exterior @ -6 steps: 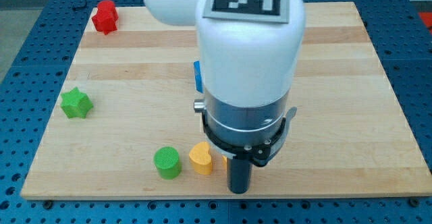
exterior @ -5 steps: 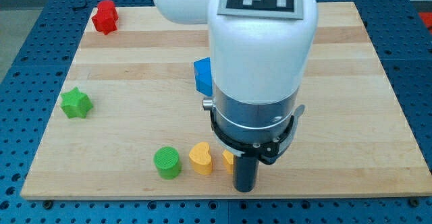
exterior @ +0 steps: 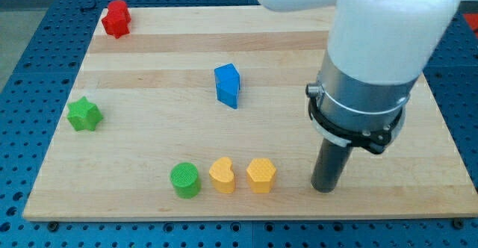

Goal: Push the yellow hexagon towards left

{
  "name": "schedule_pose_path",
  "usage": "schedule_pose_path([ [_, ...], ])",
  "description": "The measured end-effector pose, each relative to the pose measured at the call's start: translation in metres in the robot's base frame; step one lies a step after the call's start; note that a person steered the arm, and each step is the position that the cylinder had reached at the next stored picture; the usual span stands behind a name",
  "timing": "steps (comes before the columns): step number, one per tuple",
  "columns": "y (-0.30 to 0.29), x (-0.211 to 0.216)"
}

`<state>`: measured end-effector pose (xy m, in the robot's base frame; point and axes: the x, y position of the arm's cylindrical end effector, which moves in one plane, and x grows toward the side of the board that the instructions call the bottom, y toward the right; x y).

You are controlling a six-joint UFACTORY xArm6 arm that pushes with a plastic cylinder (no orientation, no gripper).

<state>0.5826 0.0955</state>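
The yellow hexagon (exterior: 261,174) lies near the view's bottom edge of the wooden board (exterior: 149,69). A yellow heart (exterior: 222,175) sits just to its left, close to it, and a green cylinder (exterior: 184,180) is further left. My tip (exterior: 324,189) rests on the board to the right of the hexagon, with a clear gap between them. The arm's white body fills the view's upper right.
A blue block (exterior: 227,85) stands near the board's middle. A green star (exterior: 84,114) is at the view's left and a red block (exterior: 116,19) at the top left corner. The board's bottom edge runs just below the row of blocks.
The arm has moved to the view's right. My tip went from just beside the hexagon, which it hid, to a spot well to its right. The hexagon and blue block now show fully.
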Motion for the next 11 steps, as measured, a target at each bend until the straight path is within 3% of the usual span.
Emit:
schedule_pose_path([
  [11, -0.073, -0.011],
])
